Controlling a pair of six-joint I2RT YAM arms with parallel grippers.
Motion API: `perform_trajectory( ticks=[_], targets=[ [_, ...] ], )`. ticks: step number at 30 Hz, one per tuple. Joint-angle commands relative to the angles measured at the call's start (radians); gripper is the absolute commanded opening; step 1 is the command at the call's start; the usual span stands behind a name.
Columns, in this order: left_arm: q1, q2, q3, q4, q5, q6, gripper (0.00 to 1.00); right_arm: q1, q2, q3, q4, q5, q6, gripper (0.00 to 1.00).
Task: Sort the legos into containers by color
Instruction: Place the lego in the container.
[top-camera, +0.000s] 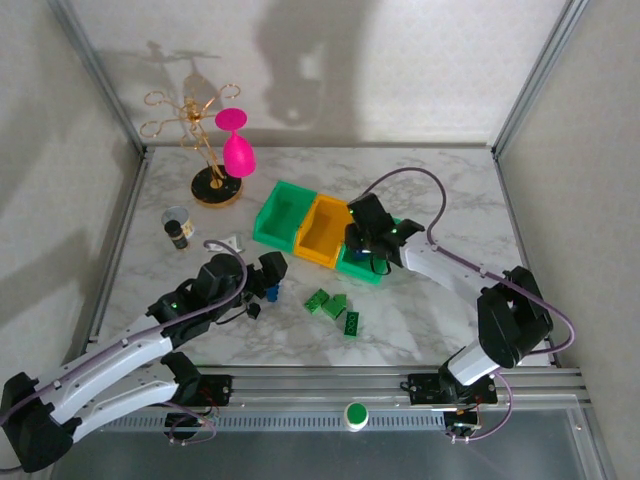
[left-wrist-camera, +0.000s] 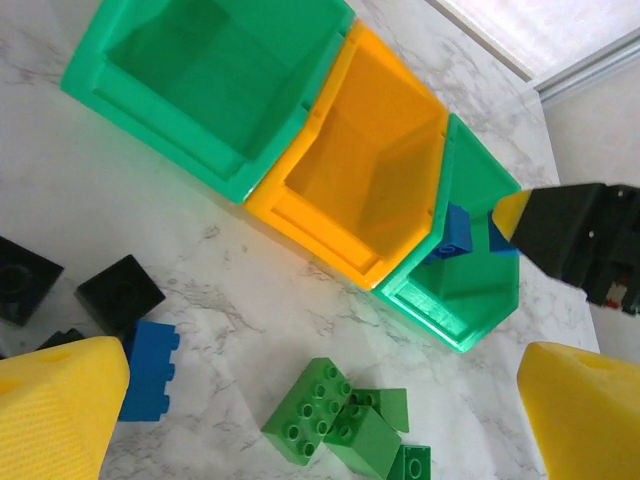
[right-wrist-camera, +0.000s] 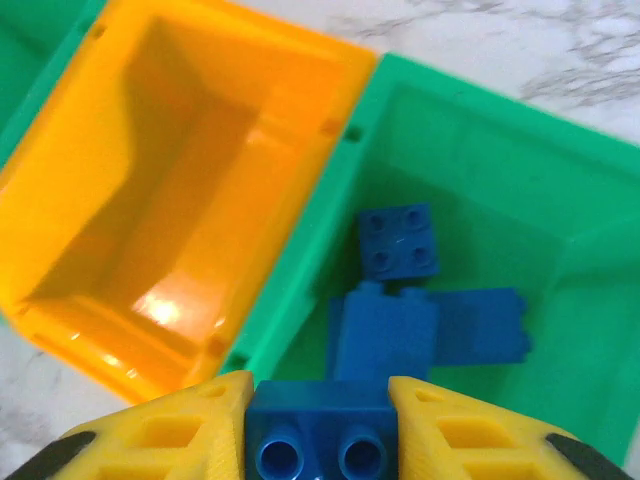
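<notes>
My right gripper (right-wrist-camera: 320, 425) is closed on a blue lego (right-wrist-camera: 318, 455), held above the green bin (right-wrist-camera: 500, 160) joined to the right side of the yellow-orange bin (right-wrist-camera: 150, 200). Other blue legos (right-wrist-camera: 398, 242) lie inside that green bin. My left gripper (left-wrist-camera: 320, 400) is spread wide and holds nothing. It hangs over the surface (left-wrist-camera: 250, 300) in front of the yellow-orange bin, where green legos (left-wrist-camera: 325, 415), black legos (left-wrist-camera: 120, 290) and a loose blue brick (left-wrist-camera: 150, 370) lie.
</notes>
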Motion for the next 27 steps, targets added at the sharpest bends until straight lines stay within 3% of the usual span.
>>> perform_trajectory(
  ticks=[1,10,16,27],
  targets=[
    [-0.015,0.035,0.046,0.066,0.043,0.015,1.00,-0.029,0.044,0.017,0.004,-0.005,-0.018,0.37],
    [-0.024,0.111,0.067,0.097,0.059,0.030,1.00,-0.084,0.127,0.065,0.022,-0.038,-0.039,0.38],
    [-0.026,0.123,0.066,0.092,0.053,0.038,1.00,-0.104,0.155,0.072,0.024,-0.040,-0.048,0.44],
    [-0.026,0.129,0.081,0.085,0.042,0.047,1.00,-0.105,0.062,0.102,-0.020,-0.031,-0.051,0.55]
  ],
)
